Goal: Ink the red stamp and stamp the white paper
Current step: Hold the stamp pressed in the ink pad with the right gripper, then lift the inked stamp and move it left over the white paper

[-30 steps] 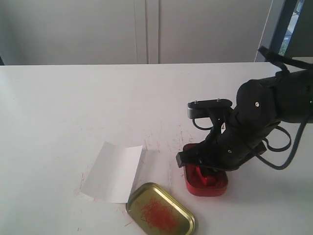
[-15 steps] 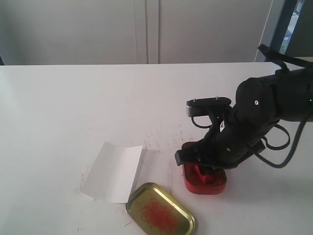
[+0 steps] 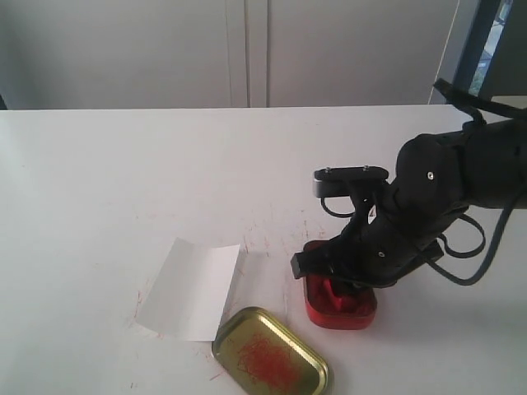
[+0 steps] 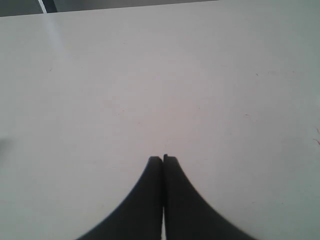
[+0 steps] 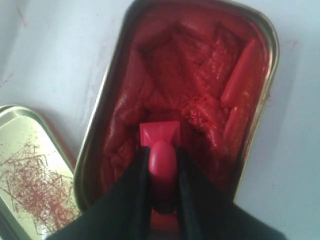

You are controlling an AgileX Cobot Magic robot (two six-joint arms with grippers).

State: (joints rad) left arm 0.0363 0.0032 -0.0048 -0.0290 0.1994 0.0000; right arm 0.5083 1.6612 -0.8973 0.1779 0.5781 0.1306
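Note:
My right gripper (image 5: 162,156) is shut on the handle of the red stamp (image 5: 161,137), whose square base sits down in the red ink paste of the oblong tin (image 5: 262,120). In the exterior view the right gripper (image 3: 336,288) stands over that tin (image 3: 339,313), and the stamp shows only as a red shape under the fingers. The white paper (image 3: 191,288), a creased slip, lies flat on the table to the left of the tin. My left gripper (image 4: 163,159) is shut and empty above bare white tabletop; it does not show in the exterior view.
A gold oblong lid (image 3: 272,360) smeared with red lies at the front edge, between the paper and the tin; it also shows as the gold lid (image 5: 30,165) in the right wrist view. Faint red marks dot the white tabletop (image 3: 123,181).
The right gripper, the stamp and the tin under it have shifted slightly left over the last second. The paper and the lid have not moved.

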